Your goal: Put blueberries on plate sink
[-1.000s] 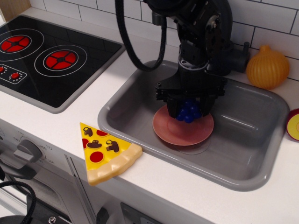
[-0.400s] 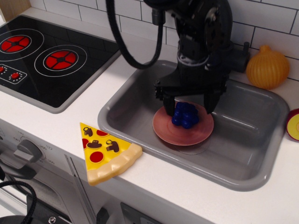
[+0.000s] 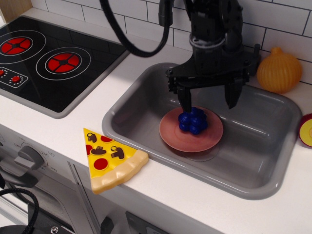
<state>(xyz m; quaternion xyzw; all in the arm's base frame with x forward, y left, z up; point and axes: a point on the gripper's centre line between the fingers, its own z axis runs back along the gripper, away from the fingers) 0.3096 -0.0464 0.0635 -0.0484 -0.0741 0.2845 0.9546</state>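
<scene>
One clump of blueberries (image 3: 193,120) sits on the plate (image 3: 191,131) — below the wide-spread gripper (image 3: 208,102).

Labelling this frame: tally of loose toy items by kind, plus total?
Blueberries: 1 clump
Plate: 1
Pizza slice: 1
Onion: 1
Red-and-yellow disc: 1, partly cut off at the right edge
Total: 5

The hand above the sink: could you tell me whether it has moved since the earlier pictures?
Yes. The hand has opened and risen away from the plate, leaving the blueberries lying on it inside the sink.
</scene>
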